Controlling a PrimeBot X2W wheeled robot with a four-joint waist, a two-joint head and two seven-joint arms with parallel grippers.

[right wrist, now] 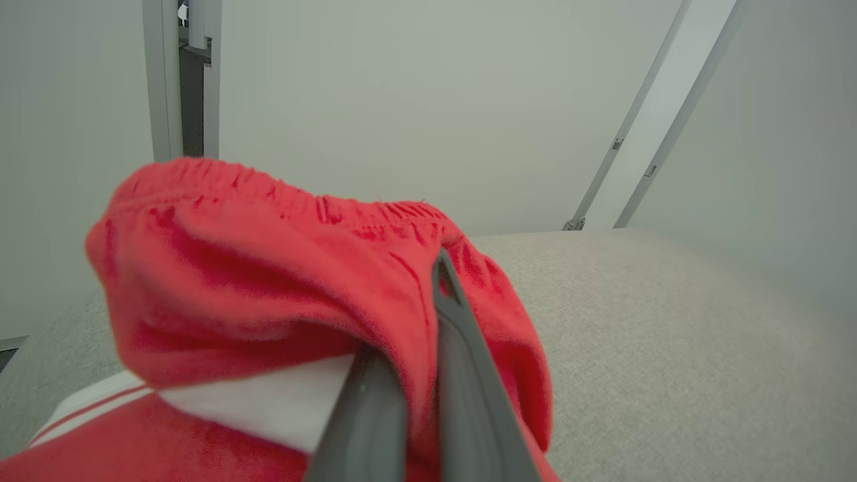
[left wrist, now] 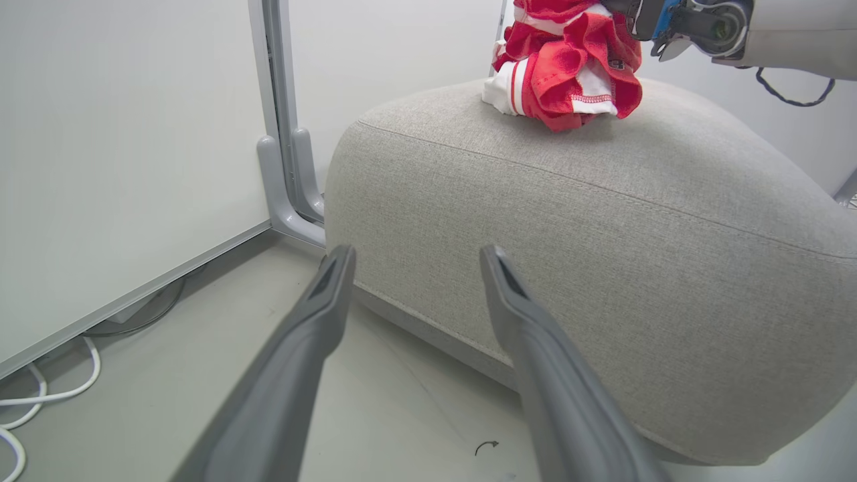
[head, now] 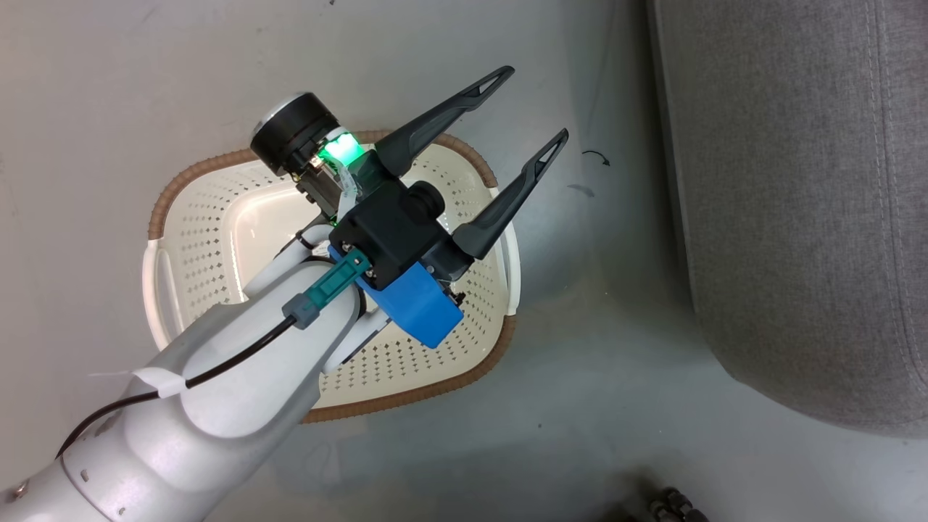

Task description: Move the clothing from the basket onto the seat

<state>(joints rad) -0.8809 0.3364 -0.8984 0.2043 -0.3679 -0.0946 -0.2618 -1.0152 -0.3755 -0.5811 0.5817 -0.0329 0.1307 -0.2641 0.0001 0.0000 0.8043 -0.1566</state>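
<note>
Showing the transfer near its end: the clothing (left wrist: 562,73), a crumpled red bundle with white stripe trim, touched the top of the seat (left wrist: 602,234) with its lower folds. Its upper part hung from the right claw (right wrist: 408,314), whose fingers were pressed together on the gathered elastic waistband. The left claw (head: 536,103) stood spread wide and carried nothing, poised above the basket (head: 181,185) and well apart from the bundle. What showed of the basket's floor and walls around the forearm held no garment, so the lifting was judged complete. By that judgement, only the release and the withdrawal of the right claw were left. Materials: the clothing was a soft, limp knit, creased and folded on itself. The seat was a coarse-woven grey upholstered cushion, rounded at its edges, with a stitched seam running along them. The basket was a rigid cream oval of plastic, its walls pierced by small holes, its rim brown and woven-looking, with side handles.
</note>
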